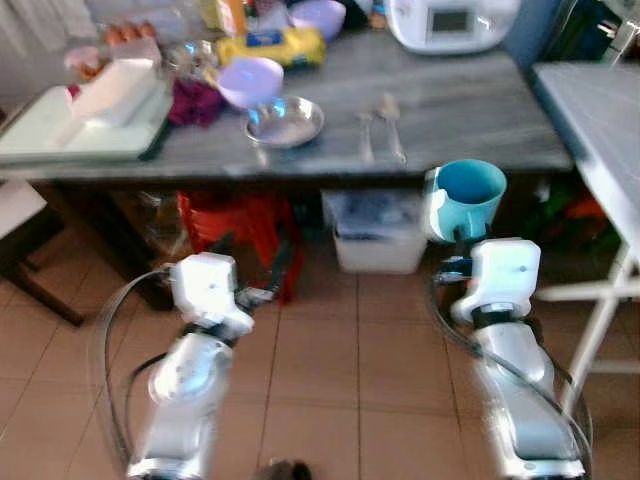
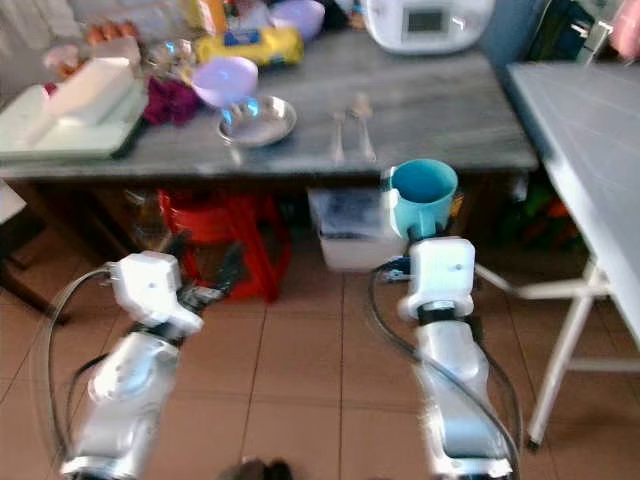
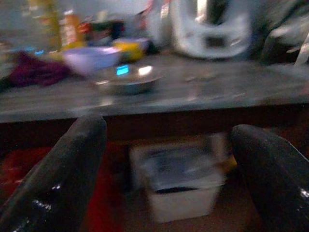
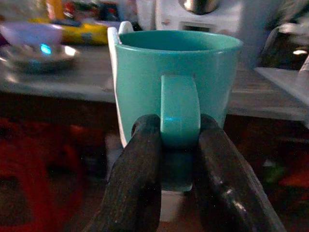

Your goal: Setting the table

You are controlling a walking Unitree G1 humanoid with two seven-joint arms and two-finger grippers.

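All views soft with motion blur, far end of the grey table (image 1: 480, 110) cluttered and hard to read: yellow packet (image 1: 275, 45), a second purple bowl at the back, a white appliance (image 1: 450, 20) cut off by the top edge, what looks like eggs at the far left but too blurred to be sure. Right gripper (image 4: 177, 145) holds a teal mug (image 1: 468, 195) upright in the air in front of the table's near edge, not on the table; fingers (image 4: 140, 169) pinch the mug's handle from both sides, handle facing the wrist camera, open mouth up. Mug is plain teal with a pale lining or a white edge on one side, inside partly visible in the wrist view. Left gripper (image 3: 169, 159) is low in front of the table, fingers (image 3: 67, 164) spread wide with nothing between them. On the table: metal plate (image 1: 285, 122) with a purple bowl (image 1: 250, 80) just behind it, touching or overlapping its rim, spoon and fork (image 1: 380, 125) side by side nearer the middle, white tray (image 1: 70, 130) at the left end. Under the table a white plastic bin (image 1: 378, 235) and a red stool (image 1: 245, 235), partly hidden by the table edge and the arms
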